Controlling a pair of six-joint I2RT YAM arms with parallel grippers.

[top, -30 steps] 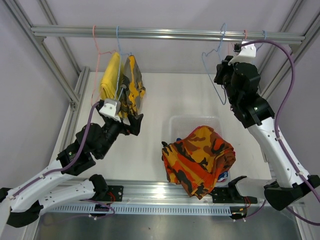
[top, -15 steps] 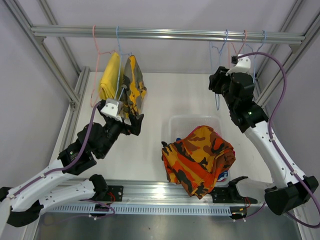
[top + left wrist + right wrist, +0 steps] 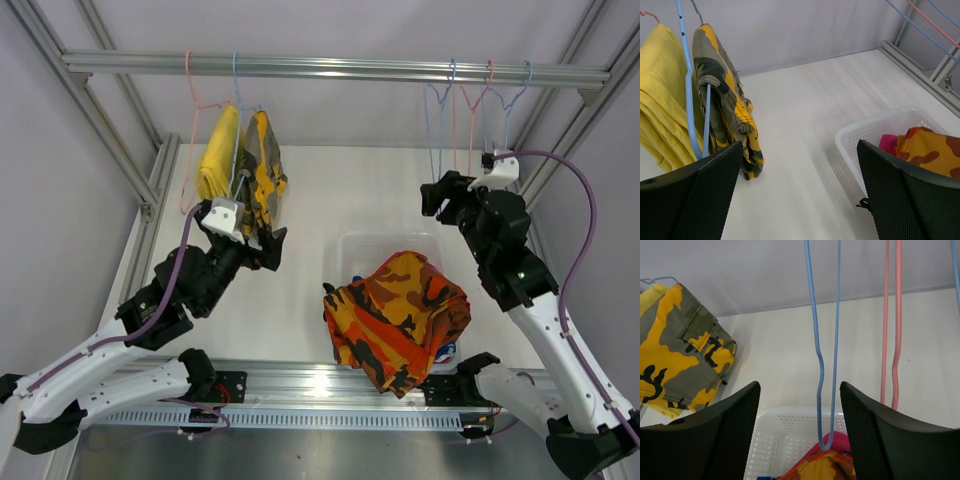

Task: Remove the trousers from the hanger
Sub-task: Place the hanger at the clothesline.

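Two trousers hang on hangers from the rail's left end: plain yellow trousers (image 3: 218, 150) (image 3: 660, 105) and olive-yellow camouflage trousers (image 3: 263, 175) (image 3: 722, 100) (image 3: 680, 350). My left gripper (image 3: 265, 248) (image 3: 800, 190) is open just below and in front of the camouflage pair, holding nothing. Orange camouflage trousers (image 3: 400, 305) (image 3: 932, 150) lie heaped on the white basket (image 3: 385, 243) (image 3: 875, 130) (image 3: 785, 440), over magenta-pink trousers (image 3: 887, 142) (image 3: 840, 439). My right gripper (image 3: 437, 195) (image 3: 800, 435) is open, just short of an empty blue hanger (image 3: 437, 125) (image 3: 822, 340) and not touching it.
An aluminium rail (image 3: 330, 68) crosses the back. At its right end hang a pink hanger (image 3: 470, 110) (image 3: 892, 330) and another blue hanger (image 3: 512, 100), both bare. Frame posts stand at both sides. A bit of blue patterned cloth shows at the basket's near edge (image 3: 447, 352).
My right gripper has opened and let go of the blue hanger, then drawn back down from the rail. The hanger now hangs straight beside the others. The left arm has hardly moved.
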